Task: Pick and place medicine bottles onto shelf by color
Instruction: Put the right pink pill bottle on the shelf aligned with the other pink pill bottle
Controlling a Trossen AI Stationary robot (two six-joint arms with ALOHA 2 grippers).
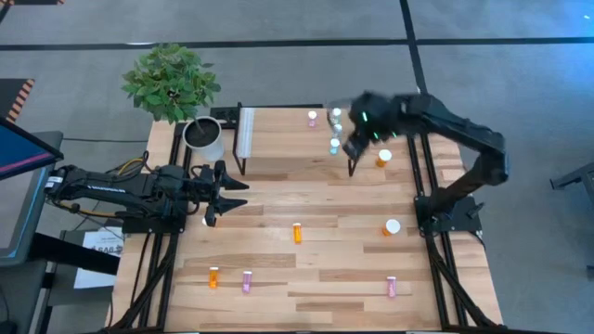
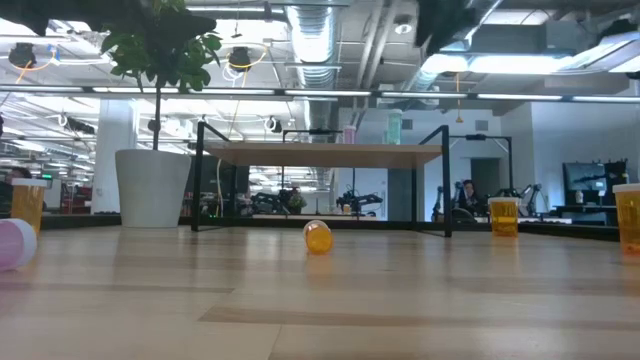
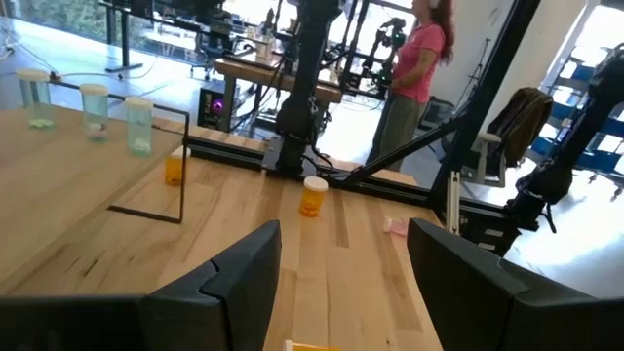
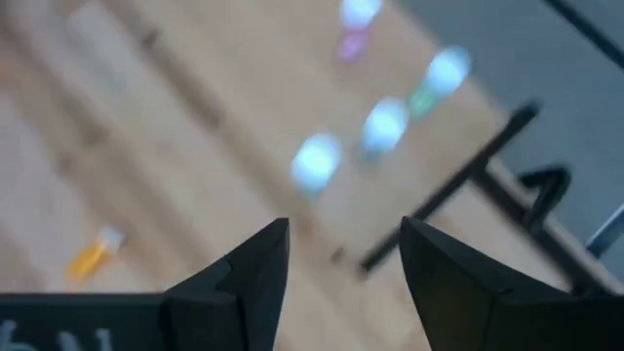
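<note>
Now I see translucent white-capped medicine bottles on the light-wood shelf; right tool apart above, left tool apart; slatted wooden surface, office behind.

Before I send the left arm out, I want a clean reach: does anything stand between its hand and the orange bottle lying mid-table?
Nothing visible does. The left hand, fingers apart and empty, hovers at the table's left side; only bare wood lies between it and the orange bottle. The shelf stands farther back.
</note>
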